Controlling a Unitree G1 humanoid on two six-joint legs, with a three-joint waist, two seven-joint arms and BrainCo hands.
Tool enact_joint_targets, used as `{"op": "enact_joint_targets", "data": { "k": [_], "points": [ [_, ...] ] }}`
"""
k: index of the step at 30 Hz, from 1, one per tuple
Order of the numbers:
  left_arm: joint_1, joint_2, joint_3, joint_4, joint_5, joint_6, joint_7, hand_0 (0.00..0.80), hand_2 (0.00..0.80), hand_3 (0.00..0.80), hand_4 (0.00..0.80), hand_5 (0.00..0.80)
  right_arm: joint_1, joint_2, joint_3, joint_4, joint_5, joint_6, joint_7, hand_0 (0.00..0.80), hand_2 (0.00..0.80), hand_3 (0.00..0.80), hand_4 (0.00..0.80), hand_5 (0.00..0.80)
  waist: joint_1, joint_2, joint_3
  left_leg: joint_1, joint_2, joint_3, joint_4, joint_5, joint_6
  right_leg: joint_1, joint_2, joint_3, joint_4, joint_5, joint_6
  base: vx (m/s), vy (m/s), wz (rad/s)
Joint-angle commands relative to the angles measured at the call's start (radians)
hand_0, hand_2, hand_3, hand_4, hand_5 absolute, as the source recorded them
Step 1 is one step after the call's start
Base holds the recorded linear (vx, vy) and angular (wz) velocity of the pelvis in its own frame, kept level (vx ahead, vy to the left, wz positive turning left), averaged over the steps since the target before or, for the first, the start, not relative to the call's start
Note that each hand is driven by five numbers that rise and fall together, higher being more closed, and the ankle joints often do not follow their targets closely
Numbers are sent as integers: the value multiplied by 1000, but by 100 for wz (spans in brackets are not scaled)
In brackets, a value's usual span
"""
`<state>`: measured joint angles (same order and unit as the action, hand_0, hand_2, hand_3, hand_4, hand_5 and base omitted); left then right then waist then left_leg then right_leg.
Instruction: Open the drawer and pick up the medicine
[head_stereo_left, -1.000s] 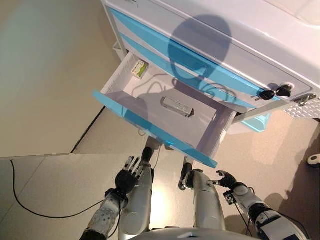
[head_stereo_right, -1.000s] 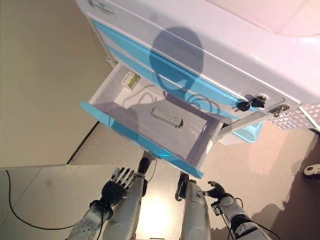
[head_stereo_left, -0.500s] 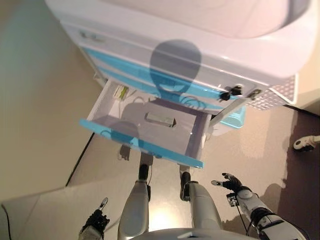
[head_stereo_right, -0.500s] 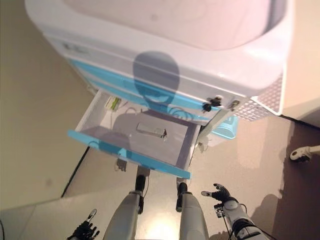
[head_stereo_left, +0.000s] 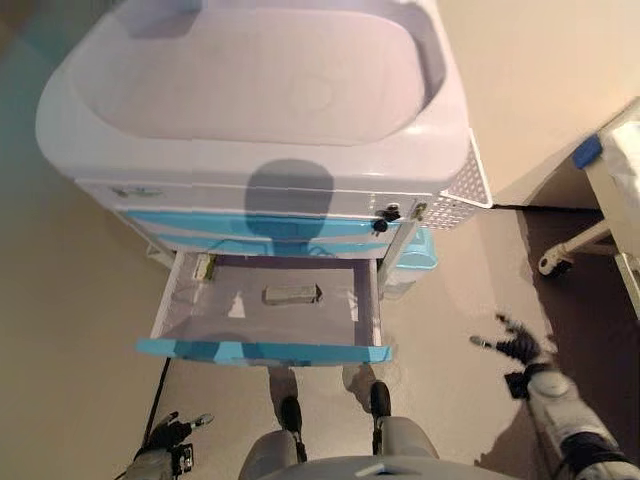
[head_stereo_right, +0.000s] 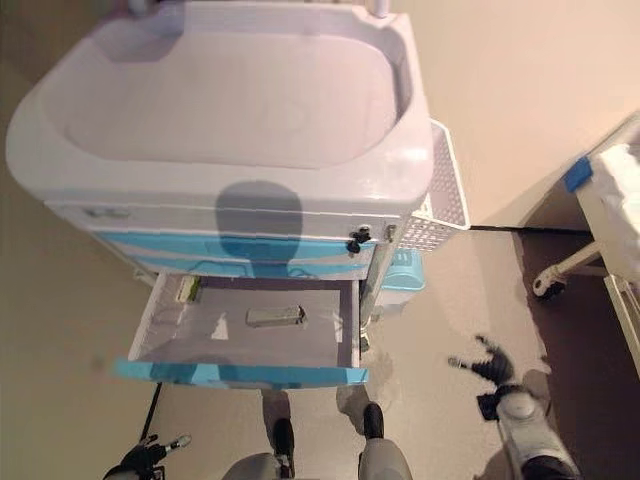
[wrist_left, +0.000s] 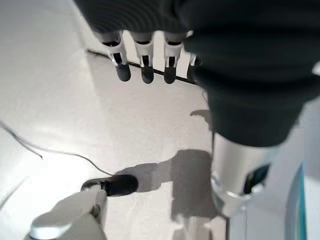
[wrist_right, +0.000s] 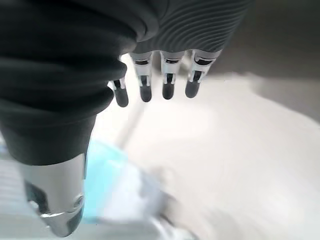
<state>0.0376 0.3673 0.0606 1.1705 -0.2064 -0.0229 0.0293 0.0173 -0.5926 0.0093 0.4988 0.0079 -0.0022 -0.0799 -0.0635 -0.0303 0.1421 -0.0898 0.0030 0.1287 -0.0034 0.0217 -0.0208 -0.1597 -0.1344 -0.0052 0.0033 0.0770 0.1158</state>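
Observation:
The blue-fronted drawer (head_stereo_left: 262, 351) of a white and blue cart (head_stereo_left: 260, 110) stands pulled out. A silver-grey medicine pack (head_stereo_left: 290, 294) lies flat in the middle of it, and a small green and white box (head_stereo_left: 205, 266) sits in its far left corner. My left hand (head_stereo_left: 172, 433) hangs low at the lower left, well below the drawer front, open and empty. My right hand (head_stereo_left: 516, 346) is out to the right of the cart over the floor, fingers spread and empty. Both wrist views show straight fingers (wrist_left: 144, 62) and fingers (wrist_right: 167, 80) over bare floor.
The cart's top is a wide shallow white tray (head_stereo_right: 230, 90). A perforated white basket (head_stereo_right: 440, 190) hangs on its right side with a light blue bin (head_stereo_left: 418, 250) below. A white frame on castors (head_stereo_left: 590, 240) stands at the far right. Keys (head_stereo_left: 384, 218) hang at the cart's right front.
The camera has risen and pulled back, so the whole cart top shows now. My left hand moved to the lower left; my right hand swung out to the right. The drawer stays open.

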Motion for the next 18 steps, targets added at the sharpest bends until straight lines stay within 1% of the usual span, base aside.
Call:
{"op": "enact_joint_targets", "data": {
  "k": [1,3,5,6,7,8,9,10,11,13,14,16,17,18],
  "points": [
    [10,6,26,36,77,11,-1,0,0,0,0,0,1,-96,-68,-210,-18,-44,66,0,0,0,0,0,2,-16,8,-13,-39,-2,34,-57,27,-1,10,22,36,-11,71,67,65,-18],
    [16,-4,26,47,77,18,-22,0,0,0,0,0,28,-112,-77,-304,77,-49,142,0,0,0,0,0,5,-21,-1,-2,-40,1,32,-59,28,14,7,20,27,-10,72,51,48,-18],
    [24,-7,28,53,70,16,-48,0,0,0,0,0,40,-185,-74,-446,239,-30,285,0,0,0,0,0,9,-33,-10,9,-40,2,30,-60,26,29,4,13,25,-13,74,37,32,-15],
    [27,-6,28,52,70,15,-61,0,0,0,0,0,52,-225,-70,-500,285,-30,330,0,0,0,0,0,11,-39,-16,10,-41,2,30,-61,26,31,4,11,26,-14,73,26,29,-4],
    [28,-7,25,49,68,12,-71,0,0,0,0,0,57,-287,-50,-541,336,-8,397,0,0,0,0,0,14,-45,-20,13,-41,-1,30,-62,25,37,2,8,25,-15,73,32,22,-1],
    [29,-8,21,47,64,15,-90,0,0,0,0,0,45,-386,-21,-594,362,14,472,0,0,0,0,0,19,-53,-24,19,-42,-4,28,-63,24,46,2,2,25,-19,74,38,17,2],
    [33,-10,19,45,65,15,-105,0,0,0,0,0,54,-450,-16,-645,399,25,518,0,0,0,0,0,21,-60,-29,21,-42,-7,28,-64,23,51,1,-2,26,-21,74,0,0,0],
    [33,-10,18,45,65,15,-105,0,0,0,0,0,54,-451,-17,-645,399,25,518,0,0,0,0,0,21,-60,-32,18,-42,-7,27,-62,23,47,1,-2,25,-19,73,25,9,15],
    [39,-15,14,43,60,14,-123,0,0,0,0,0,30,-604,18,-710,449,55,592,0,0,0,0,0,27,-73,-38,26,-41,-14,23,-63,20,59,-1,-13,23,-23,74,22,-3,15],
    [41,-18,9,45,52,10,-130,0,0,0,0,0,-9,-713,60,-726,516,71,629,0,0,0,0,0,34,-89,-52,25,-40,-19,18,-60,17,63,-3,-25,20,-23,75,27,-13,18],
    [41,-17,7,46,45,6,-132,0,0,0,0,0,-52,-761,105,-733,552,83,653,0,0,0,0,0,39,-98,-58,28,-39,-22,16,-61,15,66,-5,-31,21,-24,75,21,-10,23],
    [38,-14,-3,47,34,4,-133,0,0,0,0,0,-115,-816,182,-736,652,102,665,0,0,0,0,0,52,-113,-63,32,-39,-31,13,-59,13,71,-5,-41,23,-28,74,22,-20,19],
    [39,-12,-3,50,29,4,-132,0,0,0,0,0,-179,-835,253,-730,681,106,668,0,0,0,0,0,52,-120,-66,33,-38,-35,12,-59,12,75,-5,-48,25,-32,74,16,-24,14],
    [37,-8,-9,53,25,6,-133,0,0,0,0,0,-203,-844,290,-726,709,123,667,0,0,0,0,0,59,-127,-67,36,-37,-38,10,-59,11,78,-4,-53,27,-34,73,15,-25,22]
  ]
}}
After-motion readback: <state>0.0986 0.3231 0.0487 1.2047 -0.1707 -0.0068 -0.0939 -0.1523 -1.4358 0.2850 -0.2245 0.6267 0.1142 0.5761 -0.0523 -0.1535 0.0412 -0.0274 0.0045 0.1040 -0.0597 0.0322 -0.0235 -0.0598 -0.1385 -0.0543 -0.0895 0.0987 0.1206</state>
